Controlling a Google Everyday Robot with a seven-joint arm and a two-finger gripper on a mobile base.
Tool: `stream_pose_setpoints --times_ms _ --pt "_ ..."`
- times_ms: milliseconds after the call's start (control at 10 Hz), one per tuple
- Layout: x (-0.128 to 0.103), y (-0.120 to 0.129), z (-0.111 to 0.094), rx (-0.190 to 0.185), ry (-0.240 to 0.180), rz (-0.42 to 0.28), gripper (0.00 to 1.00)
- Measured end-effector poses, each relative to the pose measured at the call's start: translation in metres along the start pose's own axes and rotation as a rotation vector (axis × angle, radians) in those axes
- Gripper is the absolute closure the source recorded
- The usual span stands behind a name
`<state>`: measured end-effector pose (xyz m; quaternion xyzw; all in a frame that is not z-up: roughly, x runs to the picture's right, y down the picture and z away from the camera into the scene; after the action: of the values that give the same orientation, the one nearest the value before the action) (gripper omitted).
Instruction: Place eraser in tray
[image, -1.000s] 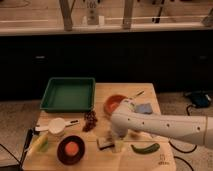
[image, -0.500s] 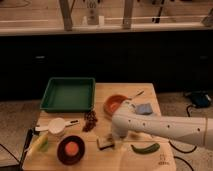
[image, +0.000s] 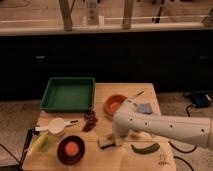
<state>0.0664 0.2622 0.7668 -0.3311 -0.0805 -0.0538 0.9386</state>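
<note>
The eraser (image: 106, 143) lies on the tabletop (image: 114, 90), well apart from the tray (image: 67, 95), off its near right corner. The gripper (image: 116, 140) is at the eraser; whether it is clamped on it I cannot tell. The eraser is probably light and stiff, best pinched across its long sides.

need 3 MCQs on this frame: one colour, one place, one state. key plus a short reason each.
1. Tray colour?
A) red B) green C) white
2. Where is the gripper?
A) over the tray B) down at the eraser, near the front edge of the table C) off the table's left side
3. Where does the task stand?
A) eraser in the tray B) eraser balanced on the tray's rim C) eraser not yet in the tray

1 B: rim and floor are plainly green.
2 B: the arm reaches in from the right and ends at the eraser.
3 C: the eraser is at the table's front, well apart from the tray.
</note>
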Motion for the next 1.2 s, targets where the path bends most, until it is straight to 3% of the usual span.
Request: stream_pose_setpoints --times_ms 200,500,700,1000,1200 --pt "0.002 0.001 -0.014 0.007 0.009 0.004 0.96" --pt "0.000 -0.002 -0.016 0.015 0.006 0.006 0.93" --pt "0.001 -0.004 -0.022 0.009 0.005 0.008 0.79" --pt "0.005 -0.007 -0.005 0.002 0.000 0.014 0.47" --pt "0.004 -0.011 -0.006 0.006 0.001 0.018 0.29"
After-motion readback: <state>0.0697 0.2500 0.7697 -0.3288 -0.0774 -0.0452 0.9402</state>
